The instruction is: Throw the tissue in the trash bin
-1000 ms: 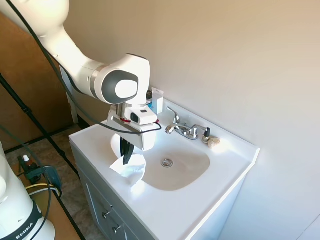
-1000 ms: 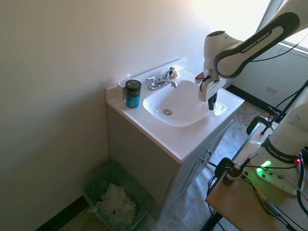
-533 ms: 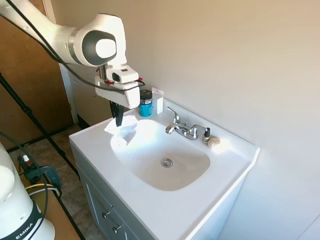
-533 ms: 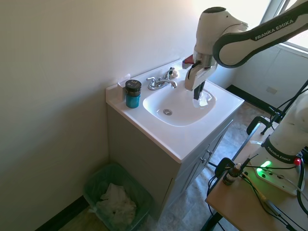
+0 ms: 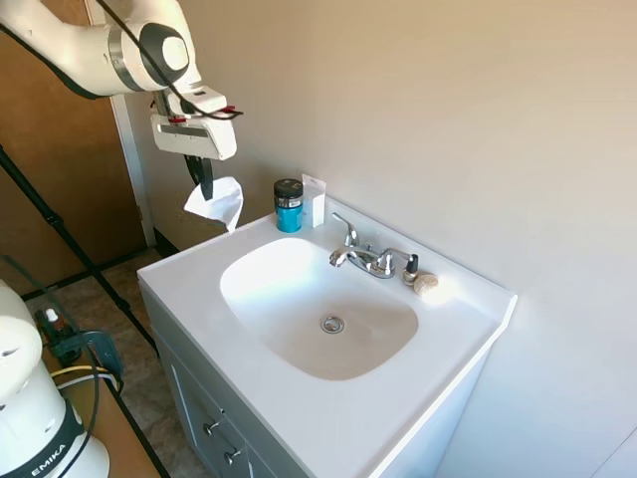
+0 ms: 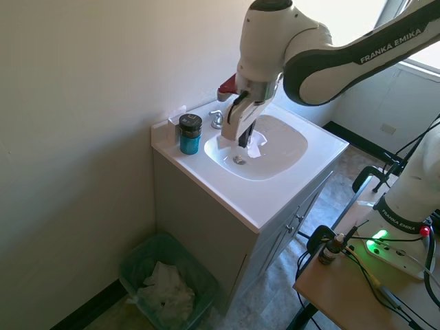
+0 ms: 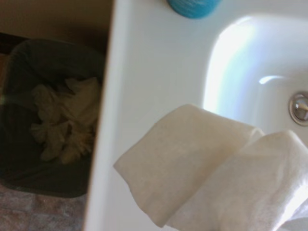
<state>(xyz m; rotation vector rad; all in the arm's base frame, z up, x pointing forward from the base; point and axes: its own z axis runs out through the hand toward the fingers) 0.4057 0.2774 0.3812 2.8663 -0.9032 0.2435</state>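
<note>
white tissue [image 5: 217,202], pinched in the gripper [image 5: 204,185], has been lifted off the sink [image 5: 468,319] and carried toward the bin [image 6: 141,251] side; release comes next.

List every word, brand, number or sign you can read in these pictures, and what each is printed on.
"FRANKA EMIKA": on the raised robot arm, second exterior view.
"FRANKA EMIKA": on the white robot base there, small.
"EMIKA": on the white base, first exterior view.
Blue jar: label too small to read.
</note>
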